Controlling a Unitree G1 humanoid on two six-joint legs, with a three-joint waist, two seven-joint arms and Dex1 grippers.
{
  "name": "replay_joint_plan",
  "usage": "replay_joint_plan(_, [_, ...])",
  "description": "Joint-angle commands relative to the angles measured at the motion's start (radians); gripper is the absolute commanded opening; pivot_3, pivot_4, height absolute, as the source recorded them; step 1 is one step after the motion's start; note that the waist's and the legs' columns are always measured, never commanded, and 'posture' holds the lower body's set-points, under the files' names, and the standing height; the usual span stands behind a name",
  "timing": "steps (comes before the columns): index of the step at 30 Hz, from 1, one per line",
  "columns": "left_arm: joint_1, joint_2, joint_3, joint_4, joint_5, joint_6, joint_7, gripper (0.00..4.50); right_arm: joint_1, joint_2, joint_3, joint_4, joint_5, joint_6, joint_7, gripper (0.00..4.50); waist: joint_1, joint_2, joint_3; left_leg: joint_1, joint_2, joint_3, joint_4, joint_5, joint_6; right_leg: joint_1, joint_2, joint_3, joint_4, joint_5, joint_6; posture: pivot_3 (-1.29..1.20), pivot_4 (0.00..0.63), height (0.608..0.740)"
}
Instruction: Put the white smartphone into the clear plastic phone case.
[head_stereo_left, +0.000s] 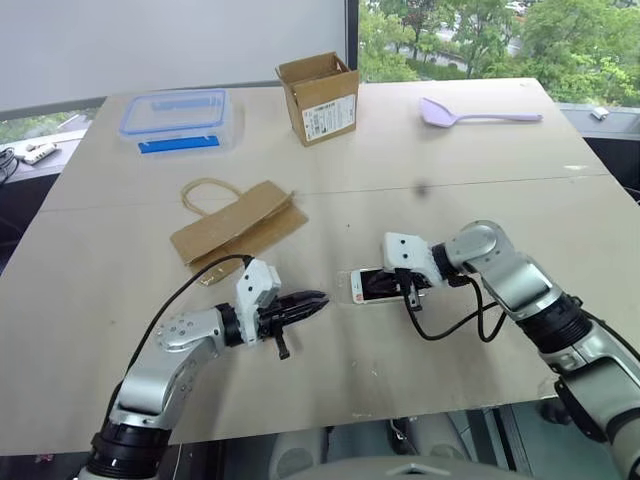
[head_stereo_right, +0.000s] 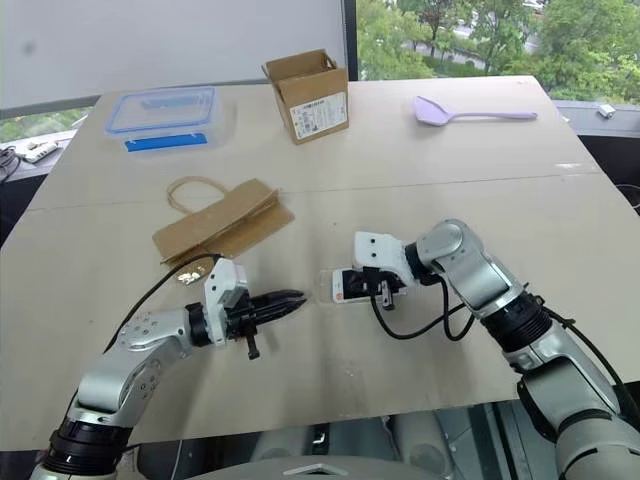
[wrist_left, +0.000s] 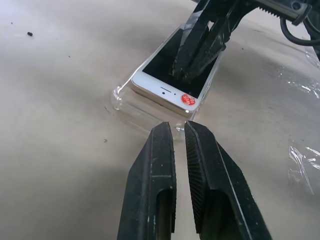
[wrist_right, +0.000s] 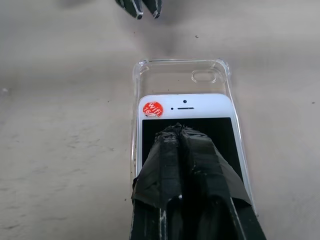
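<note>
Your right hand (wrist_right: 182, 131) hides the lower screen of the white smartphone (wrist_right: 186, 107); you can't tell whether its bottom end is seated in the clear plastic phone case (wrist_right: 181, 75).

Two head cameras look forward and down from above the near edge of the table (head_stereo_left: 100, 300), taking in its whole top as far as the windows behind; set side by side, they give nearly the same picture, slightly shifted sideways. The left wrist camera sits low and close to the tabletop, sighting along its own fingers (wrist_left: 165, 170) toward the white smartphone (wrist_left: 165, 85), with the right gripper (wrist_left: 197, 55) beyond. The right wrist camera looks steeply down along its own fingers (wrist_right: 185, 165) onto the same phone from very near. All four views share that small patch around the clear plastic phone case (wrist_right: 150, 70).
</note>
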Motion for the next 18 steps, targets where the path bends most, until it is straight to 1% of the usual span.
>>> replay_joint_plan(1, [-0.002,0.004,0.003,-0.044,-0.008,0.001,0.003,0.43,0.022,-0.011,0.023,0.003,-0.027,0.020,-0.011,0.00,0.000,0.000,0.000,0.000,0.000,0.000,0.000,0.000,0.000,0.000,0.000,0.000,0.000,0.000,0.000,0.00,0.150,0.740])
replay_joint_plan(4, [-0.001,0.005,0.003,-0.049,-0.004,0.006,0.009,0.43,0.035,0.018,-0.084,-0.070,0.078,0.083,-0.035,0.00,0.001,0.000,0.000,0.000,0.000,0.000,0.000,0.000,0.000,0.000,0.000,0.000,0.000,-0.001,-0.002,0.00,0.150,0.740])
replay_joint_plan(6, [-0.001,0.007,0.005,-0.050,-0.003,0.010,0.013,0.43,0.043,0.012,-0.161,-0.145,0.144,0.149,-0.049,0.00,0.002,0.000,0.000,-0.001,0.000,0.000,0.000,0.000,0.000,0.000,0.000,0.000,0.000,-0.001,-0.001,0.00,0.150,0.740])
replay_joint_plan(7, [-0.003,0.008,0.006,-0.049,-0.002,0.011,0.014,0.43,0.049,-0.005,-0.197,-0.189,0.173,0.186,-0.053,0.00,0.002,0.000,0.001,-0.001,0.000,0.000,0.000,0.000,0.000,-0.001,0.000,0.000,0.000,0.000,0.000,0.00,0.150,0.740])
replay_joint_plan(10, [-0.006,0.011,0.006,-0.044,0.001,0.012,0.015,0.43,0.070,-0.052,-0.252,-0.274,0.220,0.256,-0.069,0.00,0.003,0.000,0.001,-0.002,0.000,0.000,0.000,0.000,0.000,-0.001,0.000,0.000,0.000,0.001,0.001,0.00,0.150,0.740])
replay_joint_plan(13, [-0.011,0.015,-0.003,-0.038,0.008,0.012,0.014,0.43,0.138,-0.137,-0.312,-0.353,0.239,0.297,-0.093,0.00,0.008,0.000,0.000,-0.002,0.000,-0.001,0.000,0.000,0.000,-0.001,-0.001,-0.001,-0.001,0.000,0.001,0.00,0.150,0.740])
replay_joint_plan(15, [-0.017,0.015,-0.010,-0.034,0.014,0.012,0.013,0.43,0.183,-0.172,-0.350,-0.388,0.262,0.325,-0.116,0.00,0.006,0.000,0.001,-0.002,-0.001,-0.001,0.000,0.000,0.000,0.000,-0.001,-0.001,-0.001,-0.001,-0.002,0.00,0.150,0.740])
replay_joint_plan(18, [-0.033,0.015,-0.026,-0.020,0.039,0.006,0.015,0.43,0.247,-0.214,-0.388,-0.418,0.274,0.342,-0.152,0.00,-0.001,0.000,0.001,-0.002,-0.001,0.000,0.000,0.000,0.000,-0.001,-0.001,0.000,-0.001,-0.002,-0.003,0.00,0.150,0.740])
